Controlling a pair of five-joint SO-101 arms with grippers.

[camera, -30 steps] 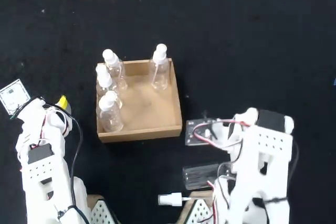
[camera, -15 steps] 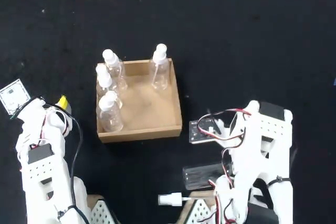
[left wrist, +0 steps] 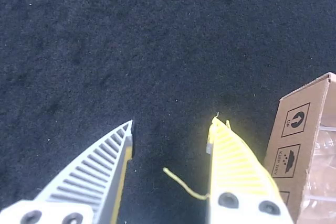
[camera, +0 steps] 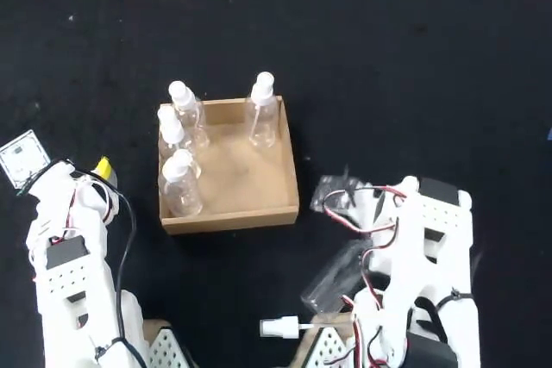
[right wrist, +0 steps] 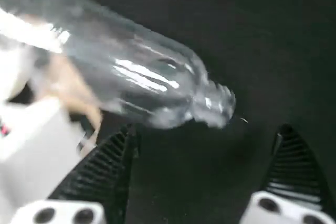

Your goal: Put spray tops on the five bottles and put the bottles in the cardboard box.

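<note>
Clear uncapped plastic bottle (camera: 335,277) lay on its side on the black cloth (camera: 414,66), off the brown cardboard box's (camera: 228,217) right corner on the arm-base side. Loose white spray top (camera: 280,327) lay farther out from that same side. We saw four capped clear bottles (camera: 181,183) standing inside the box. Right gripper (right wrist: 208,135) was spread wide, gripping nothing, the bottle's neck just ahead of its tips. Left gripper (left wrist: 172,124) also spread, unloaded, over cloth just beside the box's left wall.

Box (camera: 228,218) just right of left gripper (left wrist: 170,127). Four bottles (camera: 181,184) in box. Fifth bottle (right wrist: 137,80) lying on table (camera: 405,84) just ahead of right gripper (right wrist: 208,130). Top (camera: 279,327) left of right arm base (camera: 423,338).
</note>
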